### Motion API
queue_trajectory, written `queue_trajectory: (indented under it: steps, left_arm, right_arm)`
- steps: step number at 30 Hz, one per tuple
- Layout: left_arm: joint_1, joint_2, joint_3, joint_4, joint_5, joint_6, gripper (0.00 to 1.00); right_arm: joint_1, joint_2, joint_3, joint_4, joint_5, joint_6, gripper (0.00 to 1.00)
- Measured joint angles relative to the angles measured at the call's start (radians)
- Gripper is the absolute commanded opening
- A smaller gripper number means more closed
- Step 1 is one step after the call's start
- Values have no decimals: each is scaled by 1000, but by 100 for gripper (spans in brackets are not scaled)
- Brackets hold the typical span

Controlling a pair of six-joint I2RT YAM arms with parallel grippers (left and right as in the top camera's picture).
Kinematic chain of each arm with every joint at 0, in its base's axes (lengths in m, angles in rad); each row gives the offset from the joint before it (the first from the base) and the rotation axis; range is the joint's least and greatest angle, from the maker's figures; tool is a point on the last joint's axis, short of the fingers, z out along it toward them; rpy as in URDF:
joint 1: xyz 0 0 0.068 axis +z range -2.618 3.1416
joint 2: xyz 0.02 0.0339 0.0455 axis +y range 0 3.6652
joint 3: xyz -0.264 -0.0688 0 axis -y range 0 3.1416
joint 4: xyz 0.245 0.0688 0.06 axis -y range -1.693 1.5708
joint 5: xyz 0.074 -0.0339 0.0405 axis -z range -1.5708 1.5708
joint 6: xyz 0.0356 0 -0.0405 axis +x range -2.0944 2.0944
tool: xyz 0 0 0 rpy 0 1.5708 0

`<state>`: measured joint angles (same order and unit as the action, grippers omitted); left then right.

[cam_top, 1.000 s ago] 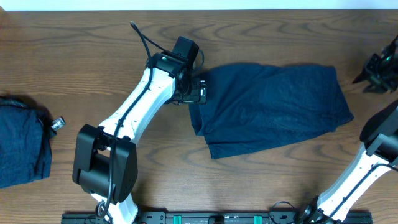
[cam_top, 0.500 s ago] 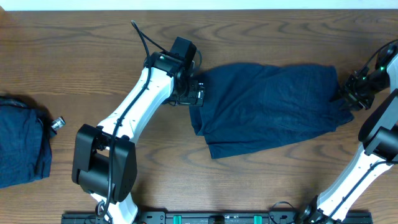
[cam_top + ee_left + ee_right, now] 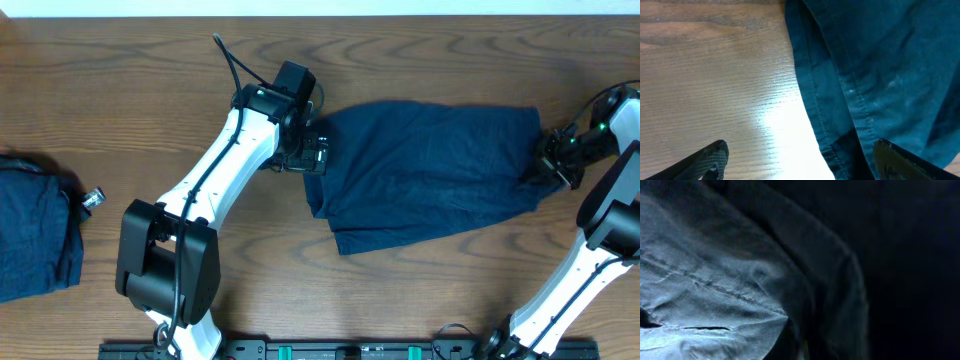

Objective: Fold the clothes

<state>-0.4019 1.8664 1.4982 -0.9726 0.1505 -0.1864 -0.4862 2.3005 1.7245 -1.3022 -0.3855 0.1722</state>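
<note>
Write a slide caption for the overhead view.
Left end effector and right end effector at opposite ends of navy shorts on a table; another garment far left.

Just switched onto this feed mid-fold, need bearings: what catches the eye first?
A wrinkled navy garment lies spread right of centre on the table, the left gripper open at its left hem and the right gripper against its right edge, fabric filling that wrist view. A second navy garment sits bunched at the far left edge, a small metal object beside it.
</note>
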Motion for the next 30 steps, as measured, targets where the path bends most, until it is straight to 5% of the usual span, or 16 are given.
queue_trajectory:
  steps: [10,19,30]
  left_arm:
    - [0,0,0,0,0,4,94]
    - [0,0,0,-1,0,4,93]
    - [-23,0,0,-117,39,57,66]
  right_arm:
    - [0,0,32,-53,-43,0,1]
    - [45,-6,305,-212,-63,-16,2]
    - [105,-31,378,-219,-26,-20,2]
